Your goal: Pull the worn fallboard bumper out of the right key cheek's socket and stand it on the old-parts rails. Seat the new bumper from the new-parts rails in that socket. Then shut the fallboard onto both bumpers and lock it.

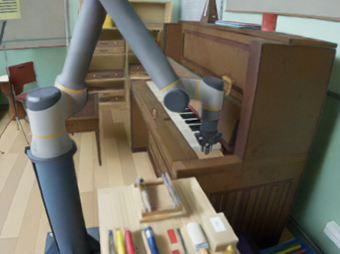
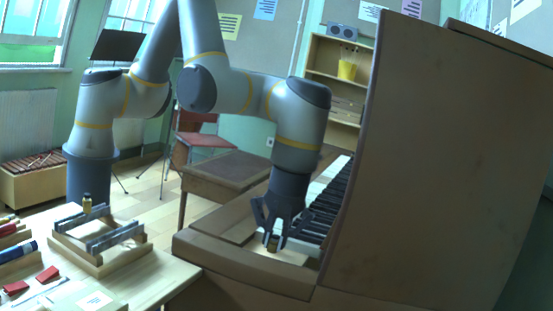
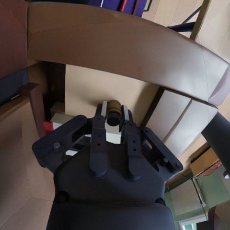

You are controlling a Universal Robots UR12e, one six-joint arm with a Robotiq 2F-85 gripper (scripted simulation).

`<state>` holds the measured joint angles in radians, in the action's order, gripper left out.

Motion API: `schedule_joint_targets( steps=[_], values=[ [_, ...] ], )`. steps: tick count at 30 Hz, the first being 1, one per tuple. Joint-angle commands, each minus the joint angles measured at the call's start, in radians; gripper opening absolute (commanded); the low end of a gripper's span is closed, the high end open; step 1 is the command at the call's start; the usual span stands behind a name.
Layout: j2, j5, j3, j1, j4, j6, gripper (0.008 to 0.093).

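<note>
The worn bumper (image 3: 114,112) (image 2: 272,243), a short brownish cylinder with a dark cap, stands in the right key cheek's socket with its lower part hidden, and it is gripped by my gripper (image 3: 114,112) (image 2: 273,239) (image 1: 207,146), which has closed on its top from straight above. The new bumper (image 2: 87,203), yellowish with a dark cap, stands on the far pair of rails on the table. The near pair of rails (image 2: 114,236) carries nothing. The fallboard (image 1: 215,55) stands open against the piano's front.
The piano's tall right side panel (image 2: 436,172) rises close beside my wrist, and the keys (image 2: 328,198) run away to the left. The worktable (image 1: 171,227) holds the rail stand, pens, red wedges and a small box. A piano bench (image 2: 224,170) stands behind.
</note>
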<state>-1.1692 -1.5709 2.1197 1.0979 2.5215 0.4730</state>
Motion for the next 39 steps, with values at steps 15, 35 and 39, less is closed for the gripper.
schedule_joint_targets(
  steps=[15,35,39],
  values=[
    [-0.001,0.000,-0.001,0.000,0.000,0.000,0.0080],
    [-0.011,0.000,-0.003,0.000,-0.013,0.000,0.0080],
    [-0.015,0.000,-0.004,0.000,-0.018,0.000,0.0080]
  ],
)
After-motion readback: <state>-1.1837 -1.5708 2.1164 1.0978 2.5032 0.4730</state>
